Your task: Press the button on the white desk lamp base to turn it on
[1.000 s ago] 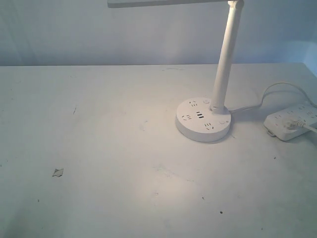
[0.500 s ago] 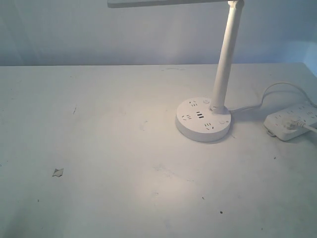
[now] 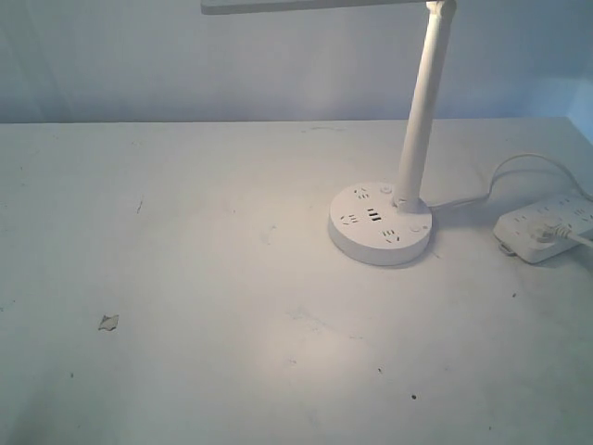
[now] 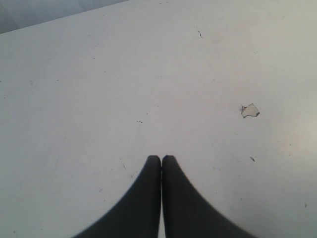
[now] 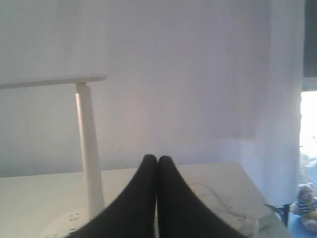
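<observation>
A small grey scrap (image 3: 109, 322) lies on the near left of the white table (image 3: 204, 380). The left gripper (image 4: 161, 159) hangs over the table near that scrap, pinched tight on nothing. The right gripper (image 5: 157, 159) is pinched tight too and holds nothing. Farther back on the right sits the white desk lamp base (image 3: 380, 234), with its tall stem (image 3: 422, 120) going up. A power strip (image 3: 542, 227) lies to its right, not touching it.

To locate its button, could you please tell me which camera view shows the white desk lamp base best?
The exterior view: the whole white desk lamp base shows from above, sockets and dark slots plain. The right wrist view catches only its edge, beside the closed right hand. The left wrist view shows none of it.
</observation>
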Tool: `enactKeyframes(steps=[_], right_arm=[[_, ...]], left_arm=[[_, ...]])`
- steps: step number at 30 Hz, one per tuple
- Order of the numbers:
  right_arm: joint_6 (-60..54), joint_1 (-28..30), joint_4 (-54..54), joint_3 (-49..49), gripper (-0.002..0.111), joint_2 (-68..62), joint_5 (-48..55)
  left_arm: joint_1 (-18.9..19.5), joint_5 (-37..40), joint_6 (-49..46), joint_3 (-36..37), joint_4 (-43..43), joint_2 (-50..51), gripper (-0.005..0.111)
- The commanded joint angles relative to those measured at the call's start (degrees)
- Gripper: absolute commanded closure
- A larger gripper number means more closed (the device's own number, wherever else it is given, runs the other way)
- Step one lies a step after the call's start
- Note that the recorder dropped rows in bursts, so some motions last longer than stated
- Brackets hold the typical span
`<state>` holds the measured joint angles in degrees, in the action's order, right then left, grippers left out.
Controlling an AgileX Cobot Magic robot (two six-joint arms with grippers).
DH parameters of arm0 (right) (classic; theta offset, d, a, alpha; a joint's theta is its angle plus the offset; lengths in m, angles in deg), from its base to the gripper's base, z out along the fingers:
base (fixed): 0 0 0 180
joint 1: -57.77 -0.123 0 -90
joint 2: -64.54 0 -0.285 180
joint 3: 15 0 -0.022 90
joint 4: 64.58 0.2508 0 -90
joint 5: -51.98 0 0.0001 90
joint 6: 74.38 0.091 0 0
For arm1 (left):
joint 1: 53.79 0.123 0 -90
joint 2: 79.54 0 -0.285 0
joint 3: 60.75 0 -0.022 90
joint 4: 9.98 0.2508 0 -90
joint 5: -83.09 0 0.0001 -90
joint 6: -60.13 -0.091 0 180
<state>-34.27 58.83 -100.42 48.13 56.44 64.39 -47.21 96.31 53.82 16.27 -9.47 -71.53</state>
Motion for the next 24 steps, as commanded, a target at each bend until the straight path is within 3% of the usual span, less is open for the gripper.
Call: enactKeyframes(steps=[1, 11, 24], right_arm=[[-4.9, 4.3, -0.2, 1.4, 0.108, 0.3, 0.6], [-5.5, 5.7, 2.1, 7.1, 0.108, 0.3, 3.0], [-5.5, 5.7, 6.9, 10.8, 0.108, 0.3, 14.0]], left_arm=[[0.0, 0.0, 0.1, 0.2, -0.1, -0.2, 0.107], [0.0, 0.0, 0.1, 0.2, -0.1, -0.2, 0.107], [0.0, 0.0, 0.1, 0.2, -0.1, -0.2, 0.107]])
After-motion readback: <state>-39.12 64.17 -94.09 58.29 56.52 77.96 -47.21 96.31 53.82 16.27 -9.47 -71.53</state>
